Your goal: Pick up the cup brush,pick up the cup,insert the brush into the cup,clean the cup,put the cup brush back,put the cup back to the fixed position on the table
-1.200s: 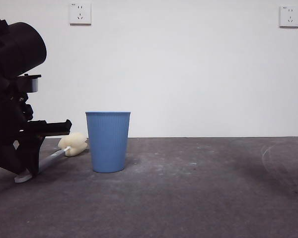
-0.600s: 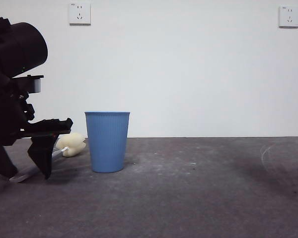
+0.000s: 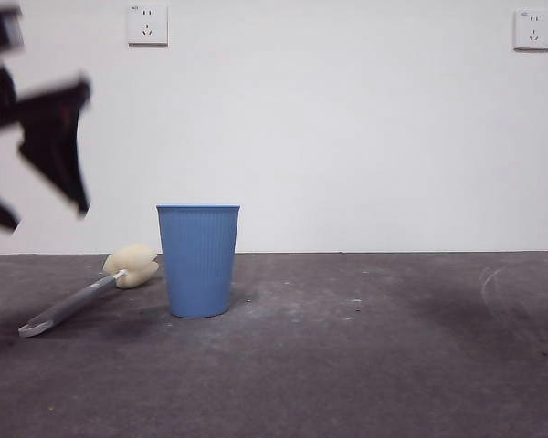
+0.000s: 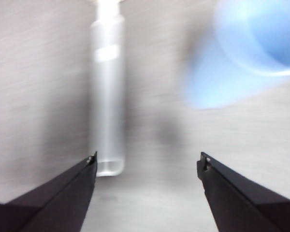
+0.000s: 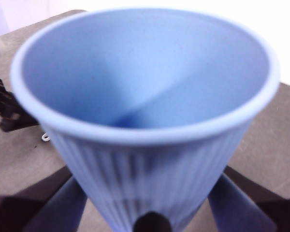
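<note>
The cup brush [image 3: 82,294] lies flat on the table [image 3: 347,365], its cream sponge head [image 3: 133,265] just left of a blue ribbed cup [image 3: 198,260] that stands upright. My left gripper [image 3: 38,205] is open and empty, blurred, high above the brush handle. In the left wrist view its jaws [image 4: 147,162] are wide apart over the grey handle [image 4: 106,96], with the standing cup [image 4: 251,53] beyond. My right gripper [image 5: 147,212] is shut on a second, identical blue cup [image 5: 145,111] and holds it above the table; it is out of the front view.
Two wall sockets [image 3: 147,25] [image 3: 532,29] sit high on the white wall behind. A dark blurred shape [image 5: 7,108] shows past the held cup in the right wrist view. The table runs open to the right of the standing cup.
My left gripper opened, let go of the brush handle and rose sharply. The brush now rests on the table. The standing cup has not moved.
</note>
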